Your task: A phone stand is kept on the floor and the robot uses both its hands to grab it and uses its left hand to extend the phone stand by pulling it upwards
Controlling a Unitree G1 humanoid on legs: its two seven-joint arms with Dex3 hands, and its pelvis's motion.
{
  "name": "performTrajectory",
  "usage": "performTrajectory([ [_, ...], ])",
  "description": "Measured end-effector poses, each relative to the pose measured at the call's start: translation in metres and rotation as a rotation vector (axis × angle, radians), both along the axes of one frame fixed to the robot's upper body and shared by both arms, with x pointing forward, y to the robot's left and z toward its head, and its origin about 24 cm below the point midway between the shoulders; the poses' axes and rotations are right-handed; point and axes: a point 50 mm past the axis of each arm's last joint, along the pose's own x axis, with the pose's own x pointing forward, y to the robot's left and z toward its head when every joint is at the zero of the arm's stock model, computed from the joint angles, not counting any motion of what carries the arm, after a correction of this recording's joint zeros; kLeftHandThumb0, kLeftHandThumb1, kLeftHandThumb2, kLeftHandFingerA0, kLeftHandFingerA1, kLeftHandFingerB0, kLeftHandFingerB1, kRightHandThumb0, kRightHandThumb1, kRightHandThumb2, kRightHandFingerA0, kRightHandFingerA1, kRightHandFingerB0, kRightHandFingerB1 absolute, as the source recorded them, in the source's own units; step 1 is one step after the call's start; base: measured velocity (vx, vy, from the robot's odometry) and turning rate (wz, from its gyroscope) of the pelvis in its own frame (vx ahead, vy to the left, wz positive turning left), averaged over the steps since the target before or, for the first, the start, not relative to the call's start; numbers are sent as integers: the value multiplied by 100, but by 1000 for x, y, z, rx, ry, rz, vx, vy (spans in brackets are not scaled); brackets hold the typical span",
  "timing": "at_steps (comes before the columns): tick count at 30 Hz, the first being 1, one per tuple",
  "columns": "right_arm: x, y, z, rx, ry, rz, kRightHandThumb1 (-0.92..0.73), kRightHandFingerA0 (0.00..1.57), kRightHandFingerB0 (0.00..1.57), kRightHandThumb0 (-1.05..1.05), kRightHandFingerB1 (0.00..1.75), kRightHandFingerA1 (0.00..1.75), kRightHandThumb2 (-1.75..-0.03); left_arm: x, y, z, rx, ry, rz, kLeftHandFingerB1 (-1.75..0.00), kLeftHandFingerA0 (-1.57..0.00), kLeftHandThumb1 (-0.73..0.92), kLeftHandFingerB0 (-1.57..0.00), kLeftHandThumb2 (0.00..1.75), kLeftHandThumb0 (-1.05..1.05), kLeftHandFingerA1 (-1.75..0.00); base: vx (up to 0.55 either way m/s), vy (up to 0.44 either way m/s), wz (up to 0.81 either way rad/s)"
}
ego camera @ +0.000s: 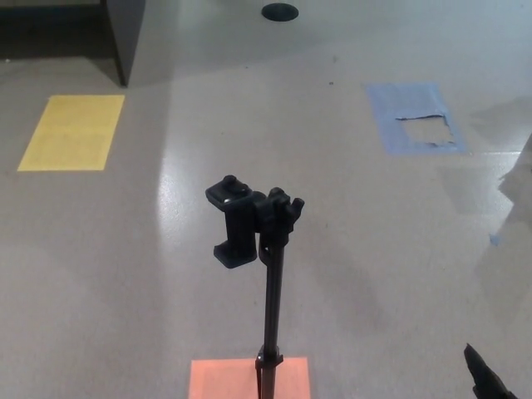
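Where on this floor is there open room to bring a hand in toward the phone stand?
Bare floor lies left of the phone stand, between it and the yellow patch, and right of it, below the blue patch. It is tightest at the bottom edge, around the pole, the orange patch and the right hand.

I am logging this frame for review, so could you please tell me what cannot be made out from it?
- Phone stand base, head view: cut off by the bottom edge.
- Right hand, head view: only a dark tip at the bottom right corner, so open or shut is unclear.
- Left hand: out of frame.
- Orange floor patch: cut off by the bottom edge.
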Motion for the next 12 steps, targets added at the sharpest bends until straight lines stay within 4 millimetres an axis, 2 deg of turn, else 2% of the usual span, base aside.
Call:
performTrajectory([
  [2, 0, -1, 1, -2, -5, -2, -78, 0, 0, -105, 0, 25, -77, 0, 1, 1, 13, -16, 2, -48, 0, 15, 0, 78, -31, -49, 0, 0, 0],
  [3, 0, -2, 1, -4, -8, -3, -79, 0, 0, -105, 0, 25, -77, 0, 1, 2, 22, -22, 2, -28, -18, 39, -15, 53, -54, -29, 0, 0, 0],
  [4, 0, -2, 2, -5, -11, -4, -78, 0, 0, -105, 0, 23, -78, 0, 2, 3, 30, -29, 2, -47, 0, 17, 0, 79, -29, -49, 0, 0, 0],
  [12, 1, -9, 6, -21, -38, -14, -79, 0, 0, -105, 0, 23, -72, -1, 6, 8, 105, -86, 0, -48, 0, 18, 0, 79, -29, -49, 0, 0, 0],
])
